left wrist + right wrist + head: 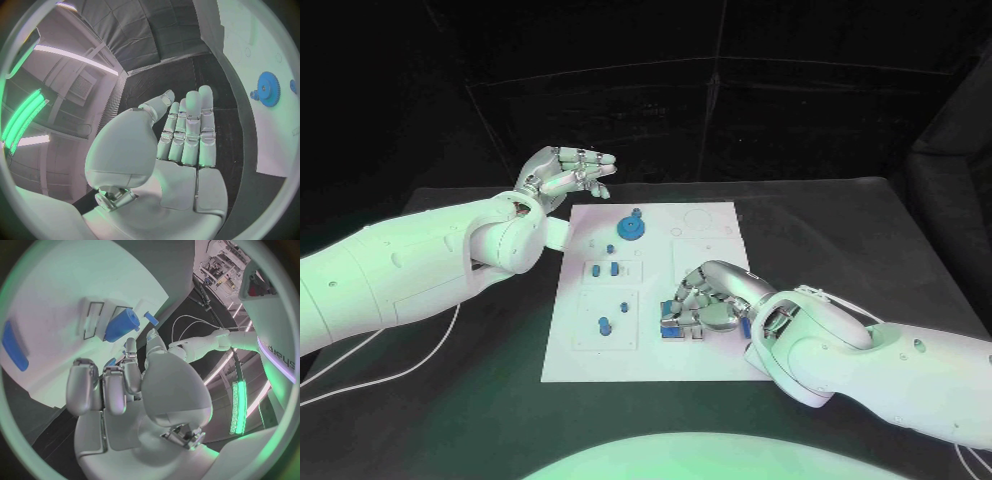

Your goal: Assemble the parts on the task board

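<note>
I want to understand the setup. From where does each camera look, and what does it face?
Head view: from the robot's head, down at the task board, both arms, the left hand, the right hand.
Left wrist view: behind the left hand, facing the board's edge.
Right wrist view: behind the right hand, facing the board.
Shared: head and left wrist views show the blue gear.

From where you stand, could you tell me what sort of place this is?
Probably a robotics lab test cell: a white task board with blue parts such as a gear lies on a black table, enclosed by dark curtains.
</note>
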{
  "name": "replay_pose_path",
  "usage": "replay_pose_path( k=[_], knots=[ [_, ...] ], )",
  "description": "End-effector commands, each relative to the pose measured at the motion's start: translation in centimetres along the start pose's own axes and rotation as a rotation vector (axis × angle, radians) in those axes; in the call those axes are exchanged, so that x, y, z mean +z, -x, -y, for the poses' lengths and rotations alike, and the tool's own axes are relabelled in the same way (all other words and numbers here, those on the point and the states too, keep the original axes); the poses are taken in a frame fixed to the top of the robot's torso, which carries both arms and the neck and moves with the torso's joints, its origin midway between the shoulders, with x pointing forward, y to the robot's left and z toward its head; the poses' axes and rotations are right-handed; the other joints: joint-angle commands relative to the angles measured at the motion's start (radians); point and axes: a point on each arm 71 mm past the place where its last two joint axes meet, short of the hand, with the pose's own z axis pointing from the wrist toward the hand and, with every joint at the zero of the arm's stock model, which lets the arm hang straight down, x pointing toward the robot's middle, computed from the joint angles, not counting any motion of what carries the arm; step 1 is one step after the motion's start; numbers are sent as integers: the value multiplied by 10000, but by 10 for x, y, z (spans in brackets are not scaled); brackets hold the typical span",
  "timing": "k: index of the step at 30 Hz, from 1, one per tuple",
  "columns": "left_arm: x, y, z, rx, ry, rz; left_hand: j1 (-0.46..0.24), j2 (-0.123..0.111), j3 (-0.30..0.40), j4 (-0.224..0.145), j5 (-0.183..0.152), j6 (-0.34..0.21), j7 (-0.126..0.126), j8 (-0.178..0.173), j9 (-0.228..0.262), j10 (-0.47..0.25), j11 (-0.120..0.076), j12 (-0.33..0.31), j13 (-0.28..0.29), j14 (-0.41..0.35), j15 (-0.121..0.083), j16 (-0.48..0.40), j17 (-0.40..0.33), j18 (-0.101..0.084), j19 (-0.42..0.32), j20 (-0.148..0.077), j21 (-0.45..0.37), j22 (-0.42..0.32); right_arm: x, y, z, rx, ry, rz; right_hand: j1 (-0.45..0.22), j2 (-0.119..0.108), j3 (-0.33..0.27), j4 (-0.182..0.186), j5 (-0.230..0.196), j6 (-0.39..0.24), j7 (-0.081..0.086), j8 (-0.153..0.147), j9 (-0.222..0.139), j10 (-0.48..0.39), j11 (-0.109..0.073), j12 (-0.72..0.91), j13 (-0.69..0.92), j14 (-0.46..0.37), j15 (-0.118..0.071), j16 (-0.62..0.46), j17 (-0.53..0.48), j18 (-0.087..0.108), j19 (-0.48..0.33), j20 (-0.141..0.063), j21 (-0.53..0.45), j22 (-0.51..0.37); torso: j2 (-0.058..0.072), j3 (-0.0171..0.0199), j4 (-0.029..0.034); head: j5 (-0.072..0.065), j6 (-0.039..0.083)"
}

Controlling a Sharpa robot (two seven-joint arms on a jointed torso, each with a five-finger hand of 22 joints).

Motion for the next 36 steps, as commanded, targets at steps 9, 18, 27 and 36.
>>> replay_pose_path(
  k=[9,18,27,36],
  knots=[
    [0,-1,1,-65,-16,-104,13,121,-59,-15,-28,-15,27,65,3,-56,-19,31,9,-61,-10,-20,-12,51,-50,24,-52,-14,6,-5,3,-983,-212,-607,539,239,99,-364,-400,80,-51,77,56,42,-63,-47,-9,702,-95,61,722,-120,57,-44,67,32,6,-8,12,15,-16],
    [0,-1,1,-68,-2,-110,38,130,-95,-31,-28,-29,31,75,1,-81,-18,55,6,-78,-12,-12,-42,53,-53,24,-67,-33,7,-5,4,-1778,-522,-487,1386,561,603,-1011,-944,301,-167,97,69,68,-167,-36,59,708,-179,74,778,-127,64,-116,76,77,0,-2,-6,29,-51],
    [0,-1,1,-67,8,-109,38,130,-95,-31,-28,-29,31,75,1,-81,-18,55,6,-78,-12,-12,-42,53,-53,24,-67,-33,4,-3,6,-1995,-543,-477,1469,602,695,-1116,-1044,352,-186,90,61,79,-184,-27,79,709,-194,77,793,-130,69,-130,81,94,-7,4,-8,38,-52],
    [0,0,1,-64,19,-105,38,130,-95,-31,-28,-29,31,75,1,-81,-18,55,6,-78,-12,-12,-42,53,-53,24,-67,-33,2,-4,6,-1925,-386,-609,1282,464,631,-1126,-1149,363,-151,62,46,83,-160,-40,85,710,-182,78,803,-137,76,-132,88,121,0,-4,2,22,-37]
  ],
)
